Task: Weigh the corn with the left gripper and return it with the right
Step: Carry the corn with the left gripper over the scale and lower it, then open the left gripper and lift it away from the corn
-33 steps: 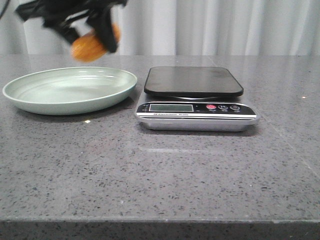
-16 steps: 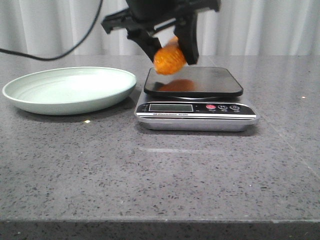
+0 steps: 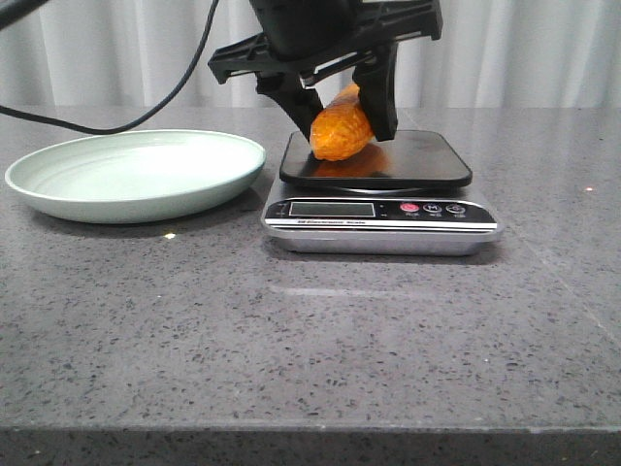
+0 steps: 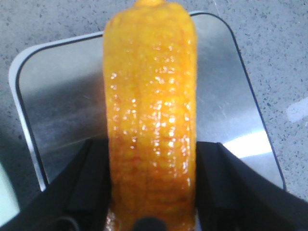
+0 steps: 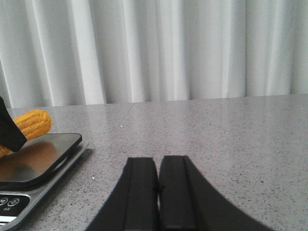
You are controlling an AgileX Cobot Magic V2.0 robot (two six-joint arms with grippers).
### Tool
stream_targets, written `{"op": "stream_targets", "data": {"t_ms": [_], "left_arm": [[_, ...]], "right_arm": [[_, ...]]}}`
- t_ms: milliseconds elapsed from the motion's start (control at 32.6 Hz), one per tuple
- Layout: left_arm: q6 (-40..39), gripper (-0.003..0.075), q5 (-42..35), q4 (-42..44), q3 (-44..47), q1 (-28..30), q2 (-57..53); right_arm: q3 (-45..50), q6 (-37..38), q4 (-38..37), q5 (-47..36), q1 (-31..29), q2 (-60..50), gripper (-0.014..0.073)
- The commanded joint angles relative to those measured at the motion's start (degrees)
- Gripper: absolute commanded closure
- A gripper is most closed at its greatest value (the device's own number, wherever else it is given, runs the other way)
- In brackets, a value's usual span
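One cob of corn (image 3: 341,132) is pinched lengthwise between the left gripper (image 3: 340,121) fingers, held just above the kitchen scale (image 3: 380,199) platform, tilted, whether touching is unclear. It sits over the platform's left half, presumably so the display stays readable. Right of the scale, the right gripper (image 5: 158,185) waits with fingers pressed together, empty, likely for the return to the green plate (image 3: 58,199) left of the scale.

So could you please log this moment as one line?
left gripper: shut on corn | corn: low over scale platform | right gripper: shut, idle
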Motion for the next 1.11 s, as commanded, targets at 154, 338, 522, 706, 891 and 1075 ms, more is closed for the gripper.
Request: {"op": "stream_targets", "data": {"t_ms": [154,338,522,706,891,1075], "left_arm": [[-0.8,0.0195,1.5,-2.2,-3.7,-0.8,-2.9],[-0.3,0.0195,2.9,-1.0,-7.2,-1.8,-3.4],[-0.3,0.0195,3.2,3.7,-7.8,-1.4,-6.6],[-0.4,0.0195,3.7,9.8,-7.8,-0.9,-12.1],[0.7,0.0196,7.0,11.7,-6.9,2.1,-17.8],[1.0,0.0196,5.5,15.5,2.8,3.8,-26.8]], "right_arm": [[-0.4,-0.1,0.1,-4.8,0.3,-1.0,0.0421],[-0.4,-0.1,0.1,-4.8,0.3,-1.0,0.0421],[-0.4,-0.1,0.1,-4.8,0.3,-1.0,0.0421],[-0.4,-0.1,0.1,-4.8,0.3,-1.0,0.0421],[-0.4,-0.1,0.1,-4.8,0.3,-1.0,0.0421],[-0.4,-0.1,0.1,-4.8,0.3,-1.0,0.0421]]}}
